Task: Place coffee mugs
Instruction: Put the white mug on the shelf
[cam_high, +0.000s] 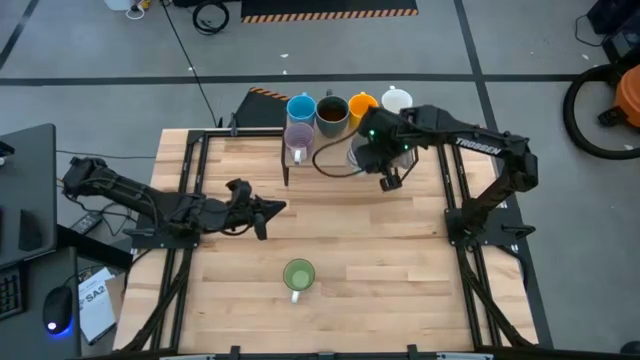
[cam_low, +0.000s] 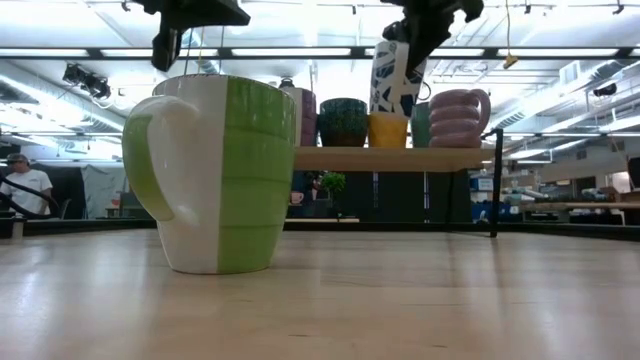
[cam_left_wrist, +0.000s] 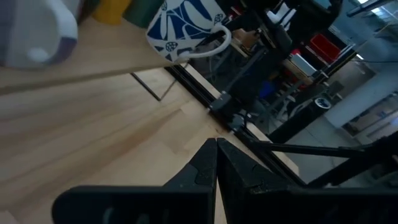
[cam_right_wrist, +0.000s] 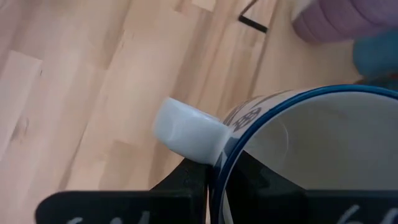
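Note:
A green-and-white mug (cam_high: 298, 275) (cam_low: 215, 175) stands upright on its base on the table near the near edge. On the raised shelf (cam_low: 400, 157) at the far edge stand blue (cam_high: 300, 107), dark brown (cam_high: 332, 113), orange (cam_high: 362, 102), white (cam_high: 397, 99) and lilac (cam_high: 298, 138) mugs. My right gripper (cam_right_wrist: 206, 182) is shut on a white mug with a blue pattern (cam_low: 394, 78) (cam_left_wrist: 186, 25) by the shelf. My left gripper (cam_high: 265, 210) (cam_left_wrist: 216, 158) waits shut over the table's left half, touching nothing. My right gripper holds the patterned mug by its rim (cam_right_wrist: 216, 167), right beside the handle (cam_right_wrist: 186, 132), one finger inside the mug and one outside. It comes from above, pointing down. The mug hangs below the fingers at shelf height, slightly tilted; it hides the orange mug's top in the low view.
The shelf's thin black legs (cam_low: 497, 190) stand on the table's far part. Black frame rails (cam_high: 190, 190) (cam_high: 450, 190) run along the table's left and right sides. Bare wood lies between the green mug and the shelf. A person (cam_low: 22, 185) sits in the room behind.

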